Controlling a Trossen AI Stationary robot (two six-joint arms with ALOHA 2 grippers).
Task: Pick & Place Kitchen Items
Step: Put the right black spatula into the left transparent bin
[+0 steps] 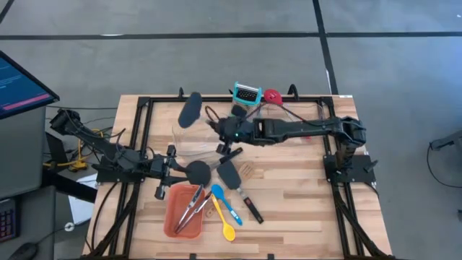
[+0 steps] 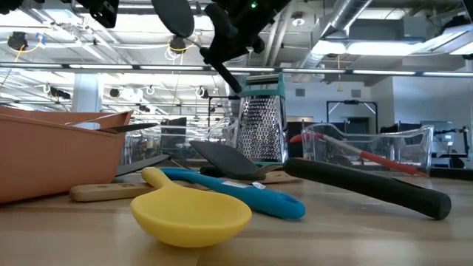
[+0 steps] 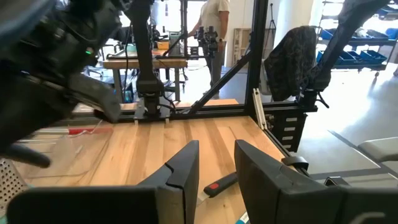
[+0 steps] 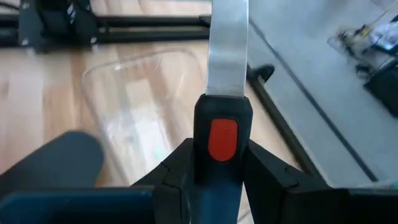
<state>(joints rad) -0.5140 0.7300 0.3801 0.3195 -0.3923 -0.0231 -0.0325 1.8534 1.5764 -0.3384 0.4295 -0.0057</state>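
While the right gripper (image 4: 214,163) is clamping a dark handle with a red button (image 4: 222,140), its flat steel neck (image 4: 227,46) is pointing straight away over the clear plastic bin (image 1: 193,137) at frame centre. Left gripper (image 1: 172,167), centre-left, is sitting part-open, gripping nothing visible.

An orange tray (image 1: 175,217) rests near the front of a wooden table (image 1: 289,195), clear plastic bins (image 1: 191,141) toward the back, a lit monitor (image 1: 22,83) off one side, a person (image 3: 214,31) standing beyond.
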